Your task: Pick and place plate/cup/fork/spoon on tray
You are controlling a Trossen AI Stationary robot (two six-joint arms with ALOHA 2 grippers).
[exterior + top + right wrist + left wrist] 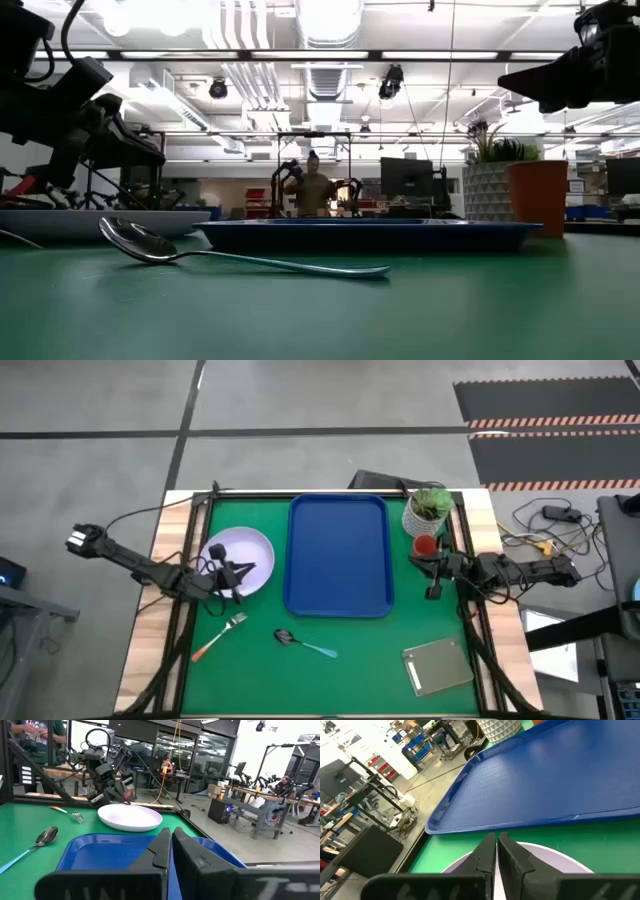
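The pale plate (243,556) lies flat on the green mat left of the blue tray (338,555), which holds nothing. My left gripper (240,572) is shut and hovers above the plate's near right part, pointing at the tray; the low view shows it (135,152) well above the plate (90,221). The orange-red cup (424,546) stands right of the tray, beside the plant pot. My right gripper (432,578) is shut and hangs in the air just near of the cup. The fork (220,635) and the spoon (305,643) lie on the mat near the front.
A white patterned pot with a green plant (428,510) stands at the far right, touching distance from the cup. A grey square slab (438,665) lies at the near right. Wooden rails edge the mat. A person (315,190) stands far behind the table.
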